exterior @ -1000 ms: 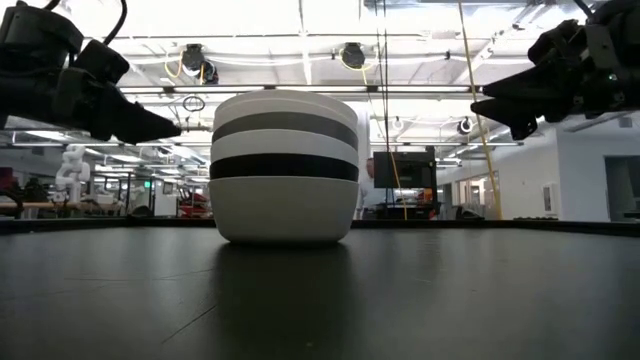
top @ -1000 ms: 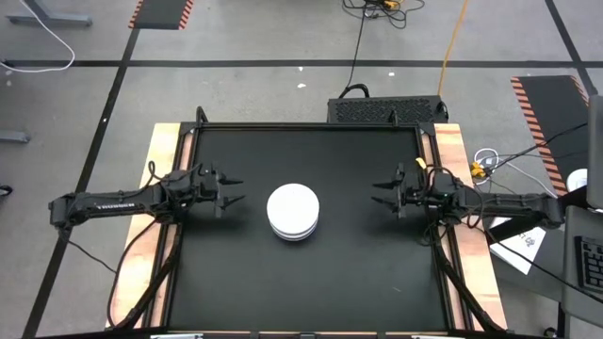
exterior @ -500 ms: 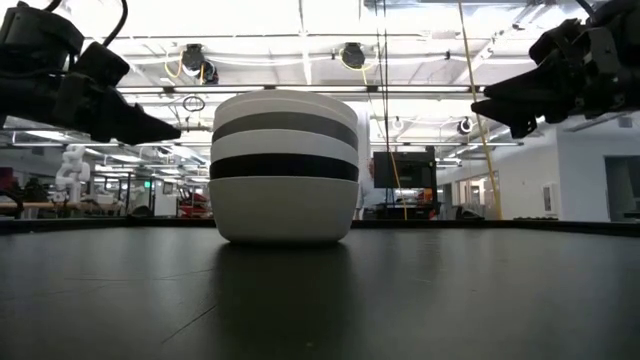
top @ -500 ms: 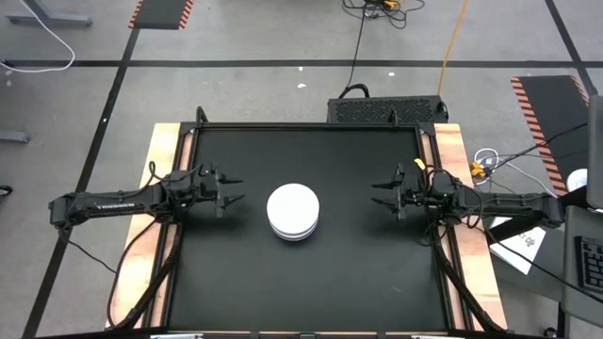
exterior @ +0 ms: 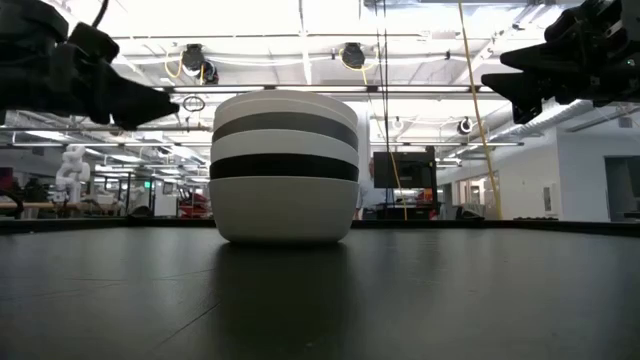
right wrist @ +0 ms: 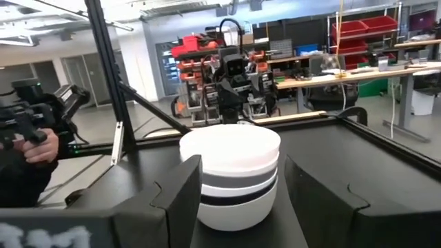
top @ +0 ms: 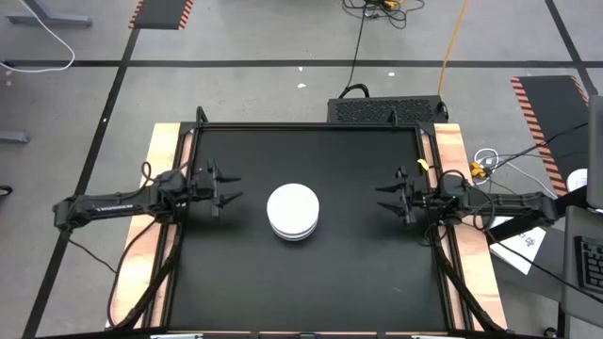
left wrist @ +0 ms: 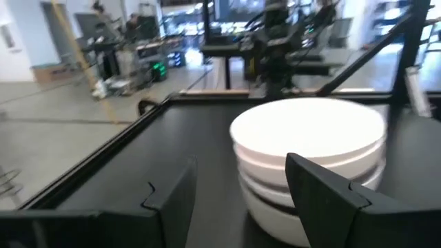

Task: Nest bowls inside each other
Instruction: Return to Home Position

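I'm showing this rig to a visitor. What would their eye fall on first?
First the stack of bowls, nested into one tower banded white, black and grey, at the middle of the black table. Then the left gripper and right gripper, both open and empty, hanging above the table on either side of it and pointing inward.
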`<act>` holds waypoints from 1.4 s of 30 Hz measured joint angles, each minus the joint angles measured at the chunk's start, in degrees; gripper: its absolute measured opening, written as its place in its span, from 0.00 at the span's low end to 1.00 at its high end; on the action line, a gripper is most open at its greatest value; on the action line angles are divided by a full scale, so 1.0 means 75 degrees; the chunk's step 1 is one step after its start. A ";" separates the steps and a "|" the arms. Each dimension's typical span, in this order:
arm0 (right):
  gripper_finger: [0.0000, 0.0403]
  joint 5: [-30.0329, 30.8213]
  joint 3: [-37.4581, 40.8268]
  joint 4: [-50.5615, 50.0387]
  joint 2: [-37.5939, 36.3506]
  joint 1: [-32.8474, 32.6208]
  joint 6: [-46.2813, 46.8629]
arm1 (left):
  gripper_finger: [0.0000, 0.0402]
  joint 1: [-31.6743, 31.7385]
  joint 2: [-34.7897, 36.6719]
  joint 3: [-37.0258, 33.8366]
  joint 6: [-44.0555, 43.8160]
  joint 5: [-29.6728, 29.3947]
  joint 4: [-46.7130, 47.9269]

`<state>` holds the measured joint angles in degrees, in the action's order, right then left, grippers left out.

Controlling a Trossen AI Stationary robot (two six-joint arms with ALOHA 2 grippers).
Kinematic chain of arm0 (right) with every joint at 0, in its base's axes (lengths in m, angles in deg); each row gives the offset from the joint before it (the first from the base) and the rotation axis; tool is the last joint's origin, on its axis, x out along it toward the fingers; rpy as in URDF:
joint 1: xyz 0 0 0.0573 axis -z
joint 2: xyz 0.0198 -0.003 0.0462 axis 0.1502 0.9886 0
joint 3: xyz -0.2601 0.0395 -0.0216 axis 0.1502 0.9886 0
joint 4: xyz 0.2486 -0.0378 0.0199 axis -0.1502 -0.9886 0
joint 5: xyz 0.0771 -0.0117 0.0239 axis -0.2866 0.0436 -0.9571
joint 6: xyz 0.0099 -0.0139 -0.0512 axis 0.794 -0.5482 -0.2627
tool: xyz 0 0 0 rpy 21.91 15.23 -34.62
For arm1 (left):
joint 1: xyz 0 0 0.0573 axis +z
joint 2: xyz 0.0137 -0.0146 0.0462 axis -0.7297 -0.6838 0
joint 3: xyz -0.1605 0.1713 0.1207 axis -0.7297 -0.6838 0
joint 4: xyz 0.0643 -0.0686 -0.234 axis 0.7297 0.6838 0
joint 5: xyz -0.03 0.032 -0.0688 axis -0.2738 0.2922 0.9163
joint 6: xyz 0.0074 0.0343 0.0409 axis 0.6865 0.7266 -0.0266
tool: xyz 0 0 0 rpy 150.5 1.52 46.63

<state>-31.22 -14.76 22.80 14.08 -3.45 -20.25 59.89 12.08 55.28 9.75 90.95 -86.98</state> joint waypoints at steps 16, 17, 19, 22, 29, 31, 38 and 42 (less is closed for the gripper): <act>0.49 -0.0045 0.0000 -0.0178 -0.0694 -0.0166 -0.0080 | 0.56 -0.0005 0.0937 0.0000 0.0053 0.0291 0.0500; 0.49 -0.0108 0.0000 -0.0178 -0.0743 -0.0166 -0.0083 | 0.56 -0.0005 0.0972 0.0000 0.0051 0.0294 0.0524; 0.49 -0.0216 0.0006 -0.0175 -0.0863 -0.0166 -0.0068 | 0.56 -0.0005 0.1049 0.0000 0.0040 0.0295 0.0607; 0.49 -0.0216 0.0006 -0.0257 -0.1035 -0.0166 -0.0039 | 0.56 -0.0005 0.1154 0.0000 0.0015 0.0317 0.0673; 0.49 -0.0216 0.0006 -0.0438 -0.1239 -0.0166 -0.0089 | 0.56 -0.0005 0.1235 0.0000 -0.0018 0.0602 0.0658; 0.49 -0.0216 0.0006 -0.0441 -0.1236 -0.0166 -0.0114 | 0.56 -0.0005 0.1244 0.0000 -0.0067 0.0666 0.0663; 0.49 -0.0216 0.0006 -0.0478 -0.1236 -0.0166 -0.0121 | 0.56 -0.0005 0.1244 0.0000 -0.0122 0.0775 0.0659; 0.49 -0.0216 0.0006 -0.0489 -0.1236 -0.0166 -0.0099 | 0.56 -0.0005 0.1235 0.0000 -0.0141 0.0786 0.0664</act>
<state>-32.84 -14.71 19.14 4.81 -4.70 -20.99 59.85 21.34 55.28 8.69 96.85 -82.00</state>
